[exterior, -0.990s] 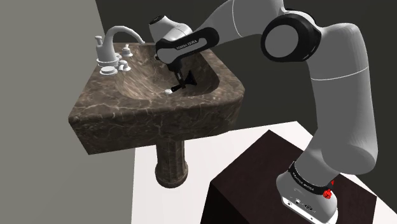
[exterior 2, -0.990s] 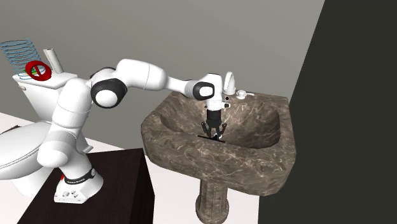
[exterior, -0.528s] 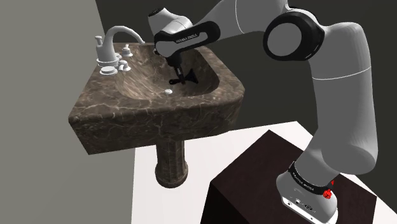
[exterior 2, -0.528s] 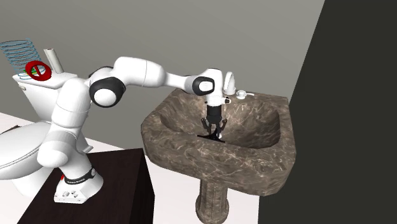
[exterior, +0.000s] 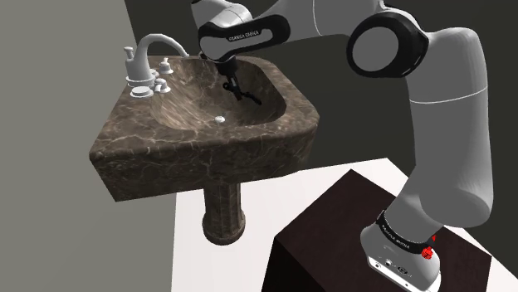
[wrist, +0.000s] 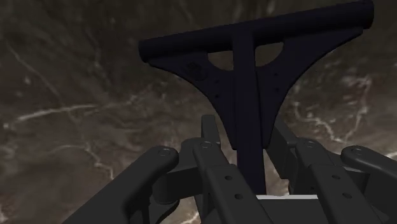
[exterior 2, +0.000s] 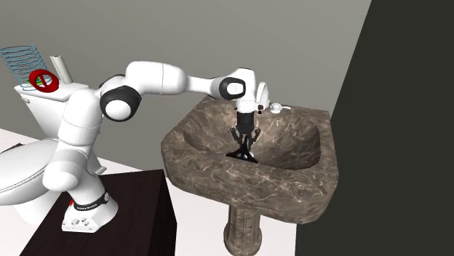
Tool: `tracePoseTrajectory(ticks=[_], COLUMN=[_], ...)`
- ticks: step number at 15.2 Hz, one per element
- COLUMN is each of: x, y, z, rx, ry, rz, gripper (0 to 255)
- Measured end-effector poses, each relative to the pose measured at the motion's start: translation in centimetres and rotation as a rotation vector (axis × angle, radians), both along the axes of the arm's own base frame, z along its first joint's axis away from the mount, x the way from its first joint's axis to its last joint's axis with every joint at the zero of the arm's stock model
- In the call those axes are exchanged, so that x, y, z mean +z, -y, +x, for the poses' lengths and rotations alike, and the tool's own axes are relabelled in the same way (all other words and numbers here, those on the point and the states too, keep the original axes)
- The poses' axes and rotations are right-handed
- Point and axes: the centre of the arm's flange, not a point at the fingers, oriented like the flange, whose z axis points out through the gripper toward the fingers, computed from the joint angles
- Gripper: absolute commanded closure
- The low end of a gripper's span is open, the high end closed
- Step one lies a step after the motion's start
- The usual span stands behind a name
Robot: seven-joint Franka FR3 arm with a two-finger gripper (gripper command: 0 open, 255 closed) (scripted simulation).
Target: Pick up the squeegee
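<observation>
Just one black squeegee [exterior 2: 241, 154] here, plus one brown marbled sink [exterior: 166, 158] on one matching pedestal [exterior: 222, 216], with one pale faucet [exterior: 158, 43] and one little white drain [exterior: 219, 119] down in the basin. Off to the side, one white toilet [exterior 2: 18, 182], and up on its tank one red ring [exterior 2: 44, 80], one blue wire coil [exterior 2: 22, 57] and one grey tube [exterior 2: 60, 67]. Robot-wise, one white arm [exterior 2: 160, 78] with dark joints, two black fingers [wrist: 219, 181], and one dark box stand [exterior 2: 138, 211].
</observation>
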Motion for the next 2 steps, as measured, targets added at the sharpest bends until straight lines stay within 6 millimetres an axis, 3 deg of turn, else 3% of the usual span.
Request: tracePoseTrajectory(ticks=[2], x=[0.92], y=[0.05], z=[0.0], rx=[0.0], ry=[0.0], rz=[0.0], gripper=[255])
